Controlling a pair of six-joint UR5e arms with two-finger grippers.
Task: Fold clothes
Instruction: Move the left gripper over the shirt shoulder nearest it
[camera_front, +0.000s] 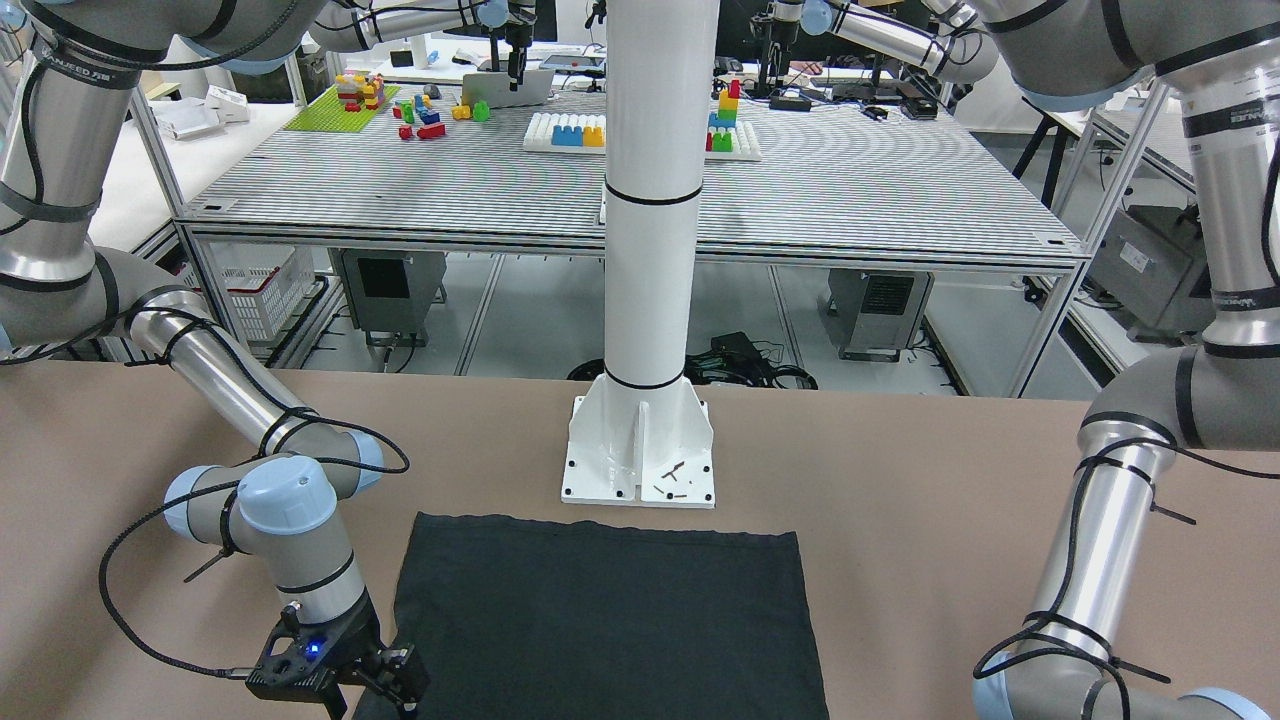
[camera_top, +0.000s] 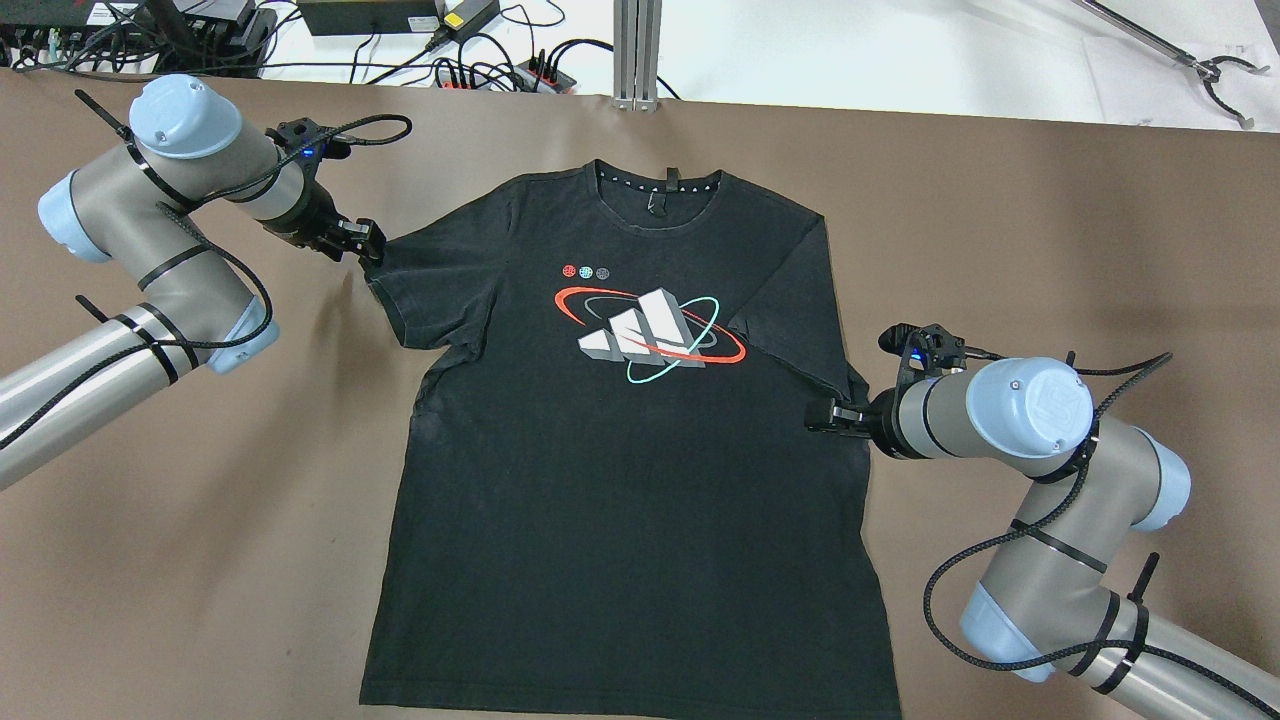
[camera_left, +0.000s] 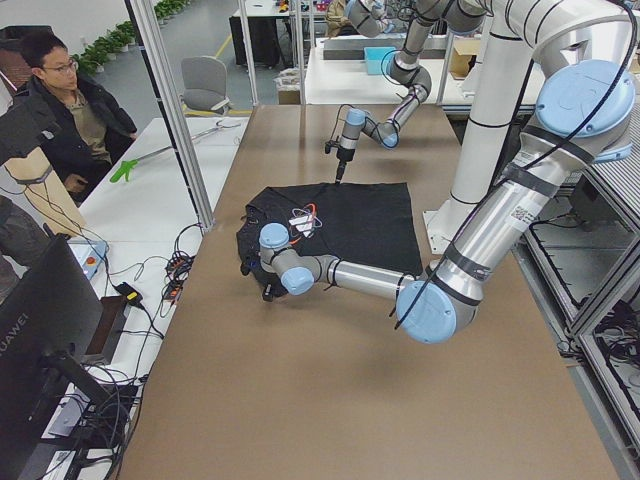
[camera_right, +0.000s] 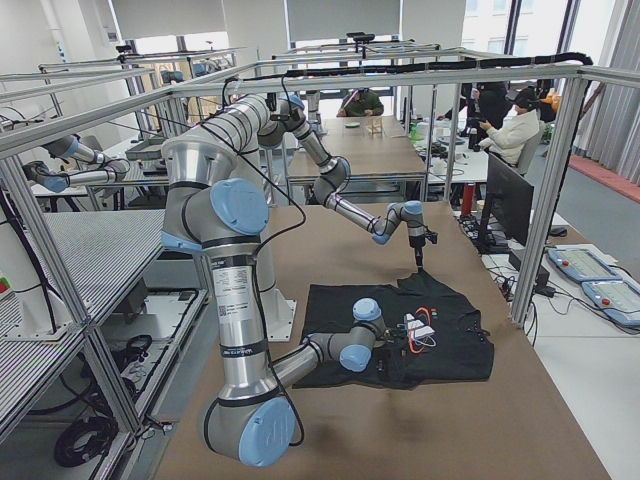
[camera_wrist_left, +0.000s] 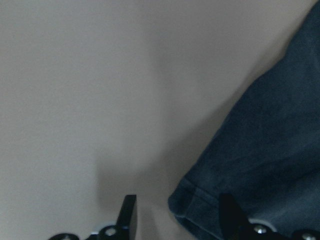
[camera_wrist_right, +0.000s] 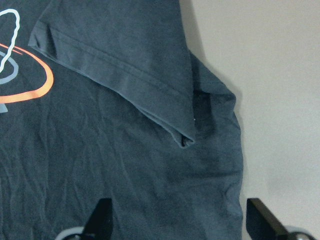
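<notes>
The clothes are a black T-shirt (camera_top: 630, 470) with a printed logo, lying flat and face up on the brown table (camera_top: 200, 560). Its sleeve on the overhead view's right (camera_top: 790, 335) is folded in over the chest, hem showing (camera_wrist_right: 115, 75). My left gripper (camera_top: 365, 245) is closing at the tip of the other sleeve, whose hem corner (camera_wrist_left: 200, 207) lies between the fingers. My right gripper (camera_top: 822, 415) is open at the shirt's side edge below the folded sleeve, fingers (camera_wrist_right: 102, 217) spread just over the fabric. In the front-facing view only the right gripper (camera_front: 395, 680) shows.
The white pillar's base plate (camera_front: 640, 450) stands just beyond the shirt's bottom hem. Cables and power strips (camera_top: 500, 65) lie past the table's far edge. A seated person (camera_left: 60, 110) and a monitor (camera_left: 40, 330) are beside the table's end.
</notes>
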